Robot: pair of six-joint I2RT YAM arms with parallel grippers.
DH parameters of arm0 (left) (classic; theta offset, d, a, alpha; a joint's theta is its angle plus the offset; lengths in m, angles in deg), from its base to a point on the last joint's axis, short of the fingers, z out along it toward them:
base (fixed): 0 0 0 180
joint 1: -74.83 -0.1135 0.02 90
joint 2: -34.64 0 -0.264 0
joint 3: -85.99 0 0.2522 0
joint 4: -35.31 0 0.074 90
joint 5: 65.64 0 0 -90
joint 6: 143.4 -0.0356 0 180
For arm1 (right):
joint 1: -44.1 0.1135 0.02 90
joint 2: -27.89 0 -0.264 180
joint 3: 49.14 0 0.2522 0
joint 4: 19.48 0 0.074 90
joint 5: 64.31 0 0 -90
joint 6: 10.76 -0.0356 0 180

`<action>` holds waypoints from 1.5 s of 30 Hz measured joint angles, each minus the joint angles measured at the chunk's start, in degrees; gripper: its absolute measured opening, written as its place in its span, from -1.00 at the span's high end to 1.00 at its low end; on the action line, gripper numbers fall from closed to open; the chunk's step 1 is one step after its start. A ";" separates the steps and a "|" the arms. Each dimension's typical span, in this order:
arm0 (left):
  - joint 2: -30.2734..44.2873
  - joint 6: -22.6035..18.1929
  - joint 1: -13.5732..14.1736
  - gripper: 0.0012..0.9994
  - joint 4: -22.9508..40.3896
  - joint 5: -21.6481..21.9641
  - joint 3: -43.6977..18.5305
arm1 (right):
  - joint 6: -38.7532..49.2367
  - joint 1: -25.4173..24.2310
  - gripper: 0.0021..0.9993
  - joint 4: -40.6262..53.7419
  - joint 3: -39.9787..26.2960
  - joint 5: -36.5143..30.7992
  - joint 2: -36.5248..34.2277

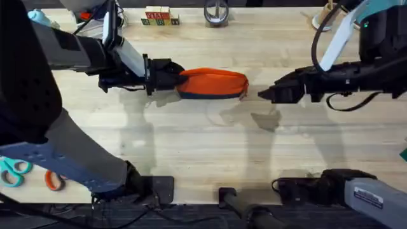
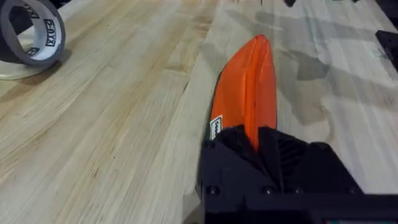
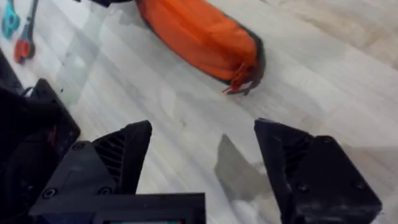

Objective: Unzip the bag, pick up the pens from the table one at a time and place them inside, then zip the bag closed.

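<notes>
The desk [image 1: 210, 152] carries the bag [image 1: 213, 83] at upper centre of the overhead frame, long axis left to right. The left claw [image 1: 177, 77] clamps its left end. The right claw [image 3: 202, 165], spread wide and empty, faces the right end, where the zipper pull probably lies.

text: none legible | tape roll [image 2: 32, 34] — print unreadable | blocks [image 1: 159, 17] — letters unclear

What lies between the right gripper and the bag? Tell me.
Bare table: in the overhead view, nothing sits between the right gripper and the bag; the right wrist view shows open fingers facing its zipper end.
</notes>
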 joint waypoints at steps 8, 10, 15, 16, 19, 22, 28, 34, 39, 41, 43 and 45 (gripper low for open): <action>0.00 -0.01 0.00 0.92 0.00 0.00 0.00 | 1.35 -2.06 -0.99 -1.55 0.00 0.85 -3.85; 0.00 0.00 0.00 0.92 0.00 0.00 0.00 | 2.21 -2.38 -0.99 -2.18 0.00 1.84 -5.07; 0.00 0.00 0.00 0.92 0.00 0.00 0.00 | 3.42 -3.37 -0.99 -5.57 -0.04 4.61 -8.29; 0.00 0.00 0.00 0.92 0.00 0.00 0.00 | 3.67 -3.55 -0.99 -6.09 -0.04 5.13 -8.98; 0.00 0.00 0.00 0.92 0.00 0.00 0.00 | 4.55 -4.05 -1.00 -7.19 -0.09 6.24 -10.85; 0.00 0.00 0.00 0.92 0.00 0.00 0.00 | 5.58 -4.28 -0.99 -7.96 -0.11 6.97 -12.80; 0.00 -0.02 0.00 0.92 0.00 -0.02 0.00 | 7.79 -4.35 -0.99 -9.38 -0.11 7.36 -16.79; 0.00 -0.02 0.00 0.92 0.00 0.00 0.00 | 8.58 -4.35 -0.99 -11.18 -0.11 7.36 -20.76; 0.00 0.00 0.00 0.92 0.00 -0.01 0.00 | 8.94 -4.37 -0.99 -11.69 -0.11 7.36 -23.63; 0.00 0.00 0.00 0.92 0.00 0.00 0.00 | 9.00 -4.37 -0.99 -12.24 -0.11 7.36 -24.53; 0.00 0.00 0.00 0.92 0.00 0.00 0.00 | 9.10 -4.37 -0.99 -12.89 -0.11 7.36 -25.30; 0.00 0.00 0.00 0.92 0.00 0.00 0.00 | 9.17 -4.37 -0.99 -13.49 -0.11 7.36 -25.87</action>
